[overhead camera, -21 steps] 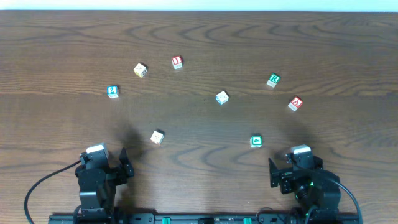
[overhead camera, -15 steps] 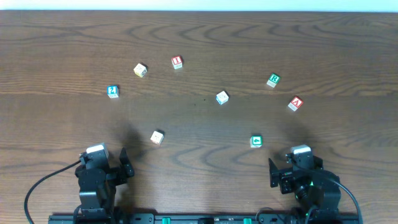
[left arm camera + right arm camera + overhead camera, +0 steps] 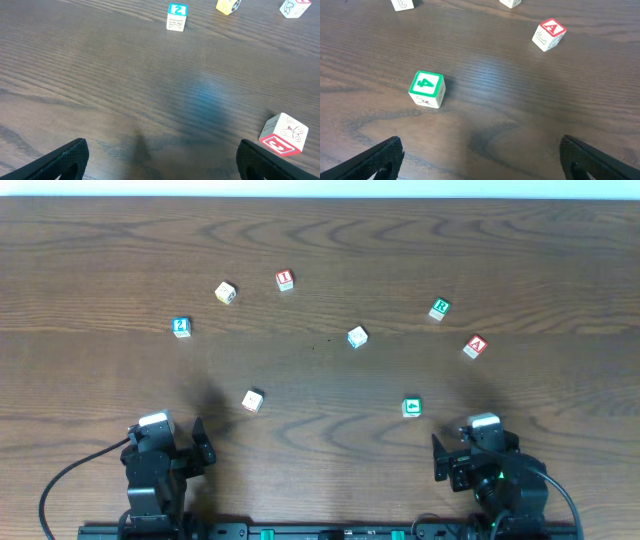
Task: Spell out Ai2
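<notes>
Both arms rest at the near table edge. My left gripper (image 3: 165,442) (image 3: 160,160) and my right gripper (image 3: 475,445) (image 3: 482,157) are both wide open and empty. The red A block (image 3: 475,346) (image 3: 548,34) lies far right, ahead of the right gripper. The blue 2 block (image 3: 181,326) (image 3: 176,16) lies far left, ahead of the left gripper. A red block marked with a single stroke (image 3: 285,279) lies at the back centre, and its edge shows in the left wrist view (image 3: 295,6). None of them touch.
Other loose blocks: yellow (image 3: 225,292) (image 3: 227,5), white-and-blue (image 3: 357,336), green R (image 3: 439,308), green 4 (image 3: 411,407) (image 3: 426,88) close ahead of the right gripper, and a white block with a red face (image 3: 252,400) (image 3: 282,134) near the left gripper.
</notes>
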